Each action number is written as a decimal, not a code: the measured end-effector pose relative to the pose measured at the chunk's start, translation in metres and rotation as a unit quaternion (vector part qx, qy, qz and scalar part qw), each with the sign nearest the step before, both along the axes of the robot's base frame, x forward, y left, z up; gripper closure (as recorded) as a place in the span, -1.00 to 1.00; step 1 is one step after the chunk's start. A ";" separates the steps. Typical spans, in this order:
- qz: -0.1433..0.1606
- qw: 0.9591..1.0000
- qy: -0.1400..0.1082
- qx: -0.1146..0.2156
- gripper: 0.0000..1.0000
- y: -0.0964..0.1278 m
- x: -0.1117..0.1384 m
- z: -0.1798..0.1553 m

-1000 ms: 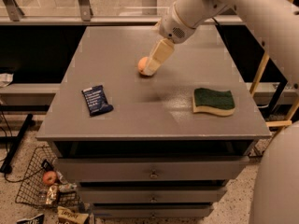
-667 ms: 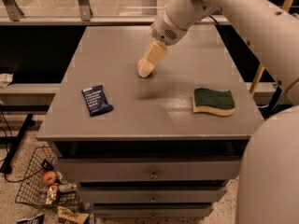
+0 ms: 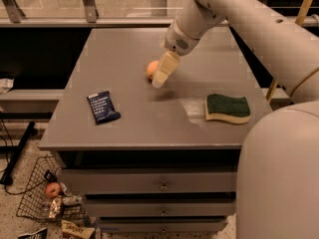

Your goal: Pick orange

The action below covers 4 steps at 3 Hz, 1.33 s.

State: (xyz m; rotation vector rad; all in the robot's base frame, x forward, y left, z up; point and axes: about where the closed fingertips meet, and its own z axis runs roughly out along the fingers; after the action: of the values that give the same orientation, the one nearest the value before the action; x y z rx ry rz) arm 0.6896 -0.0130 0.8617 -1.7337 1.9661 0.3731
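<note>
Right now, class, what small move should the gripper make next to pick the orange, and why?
Probably a slight shift toward the orange, to centre on it. The gripper hangs low over the grey table, its tip beside the orange on the side of the green sponge, hiding part of it, so it seems off-centre for a grasp.

Nothing here can be read. The dark blue packet [image 3: 103, 107], lying left of the orange [image 3: 151, 68] and nearer the front, carries pale print that is illegible. The gripper [image 3: 158, 82] hangs just right of the orange.
</note>
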 end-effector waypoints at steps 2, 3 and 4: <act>0.012 1.000 0.010 -0.003 -0.63 0.007 0.004 -0.009; 0.015 1.000 0.015 -0.001 -0.21 0.008 0.005 -0.013; 0.022 1.000 0.012 0.007 0.45 0.007 0.004 -0.011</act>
State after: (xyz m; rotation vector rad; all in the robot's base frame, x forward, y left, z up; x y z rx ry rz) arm 0.6938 -0.0063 0.8504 -1.7743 1.9394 0.4235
